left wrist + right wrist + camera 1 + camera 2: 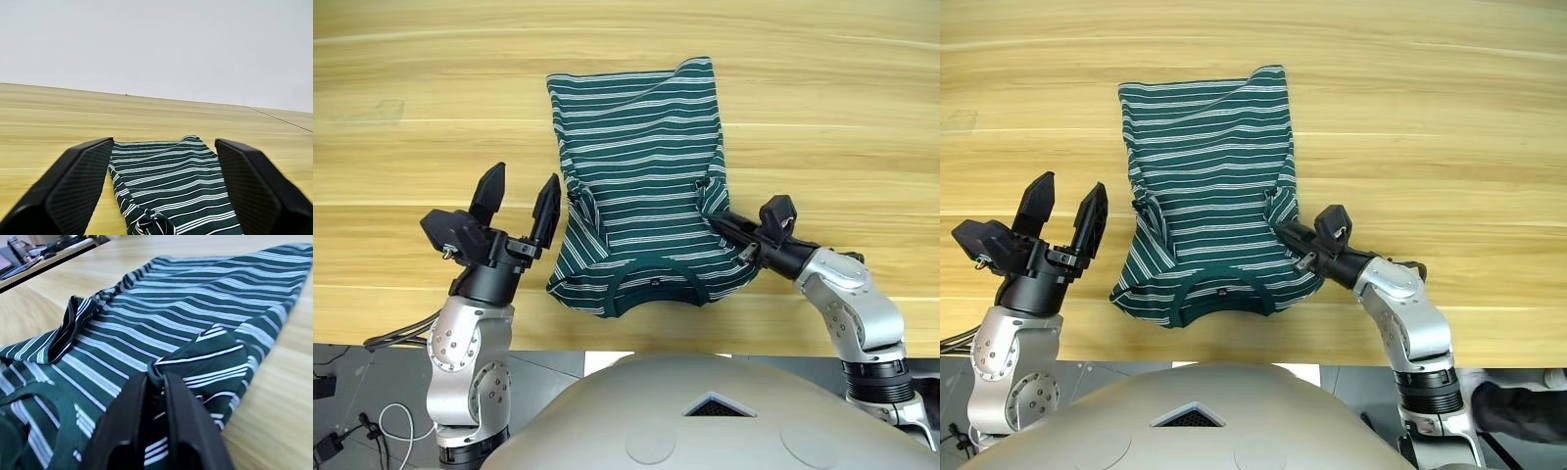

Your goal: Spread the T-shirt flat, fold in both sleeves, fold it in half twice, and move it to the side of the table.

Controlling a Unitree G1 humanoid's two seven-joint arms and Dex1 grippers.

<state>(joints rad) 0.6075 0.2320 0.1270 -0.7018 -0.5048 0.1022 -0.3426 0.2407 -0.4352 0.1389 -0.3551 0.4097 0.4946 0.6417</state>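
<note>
Shirt (636, 137) lies collar-near on bench (421, 147). Right hand (718, 222) pinches right sleeve (708, 188), probably to fold it in. Left hand (521, 196) is open beside left sleeve (580, 203), ready.

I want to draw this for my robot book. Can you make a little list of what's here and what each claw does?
table: wooden
shirt: green with white stripes, lying on the table, collar nearest the robot, sleeves bunched inward
left gripper: open, beside the shirt, holding nothing
right gripper: shut on the shirt at the sleeve on the robot's right
folding: not yet folded in half
</note>
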